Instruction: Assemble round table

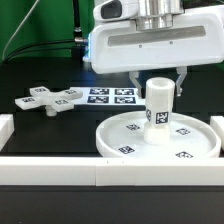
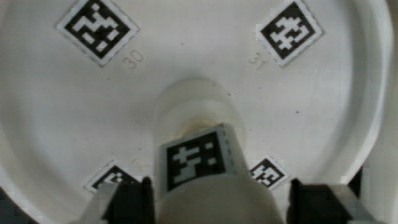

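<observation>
Exterior view shows pincer point(image 1: 158, 88) closing on upright leg point(image 1: 158, 110) on disc point(image 1: 115, 141).

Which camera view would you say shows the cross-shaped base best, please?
The exterior view: the cross-shaped base lies whole on the black table toward that view's left, apart from the round disc. The wrist view shows none of it, only the cylinder leg upright on the disc.
</observation>
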You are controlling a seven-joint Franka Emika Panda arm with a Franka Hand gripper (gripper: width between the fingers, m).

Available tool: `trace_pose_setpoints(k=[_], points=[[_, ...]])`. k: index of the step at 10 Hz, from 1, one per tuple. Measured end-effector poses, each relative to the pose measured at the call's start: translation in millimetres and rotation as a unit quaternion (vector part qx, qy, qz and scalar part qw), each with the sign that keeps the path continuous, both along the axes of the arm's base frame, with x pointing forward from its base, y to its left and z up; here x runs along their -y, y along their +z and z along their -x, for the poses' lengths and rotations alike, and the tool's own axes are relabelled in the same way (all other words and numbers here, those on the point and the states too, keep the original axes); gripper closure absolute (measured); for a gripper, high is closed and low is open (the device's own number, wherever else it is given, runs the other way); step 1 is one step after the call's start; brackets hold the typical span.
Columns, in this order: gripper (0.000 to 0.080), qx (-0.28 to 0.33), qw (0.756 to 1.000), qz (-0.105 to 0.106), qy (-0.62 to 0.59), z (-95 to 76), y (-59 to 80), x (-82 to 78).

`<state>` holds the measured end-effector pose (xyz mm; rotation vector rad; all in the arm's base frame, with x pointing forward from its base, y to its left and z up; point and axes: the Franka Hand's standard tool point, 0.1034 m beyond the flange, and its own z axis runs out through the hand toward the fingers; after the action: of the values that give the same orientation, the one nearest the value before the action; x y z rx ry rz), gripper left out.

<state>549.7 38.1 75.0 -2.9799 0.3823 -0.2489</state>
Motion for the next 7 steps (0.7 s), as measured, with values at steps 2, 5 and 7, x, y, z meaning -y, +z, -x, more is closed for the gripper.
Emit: trace_pose_setpoints(k=[2,5,7], points=[[0.0449,-0.007,0.998,-0.012,-0.066,0.1,-0.1,-0.7],[0.0455,-0.029,0.965,-0.058,-0.255,8.5,-5.0,-7.4],[0.0472,-0.028,0.966,-0.057,-0.252,8.4,-5.0,-7.2]])
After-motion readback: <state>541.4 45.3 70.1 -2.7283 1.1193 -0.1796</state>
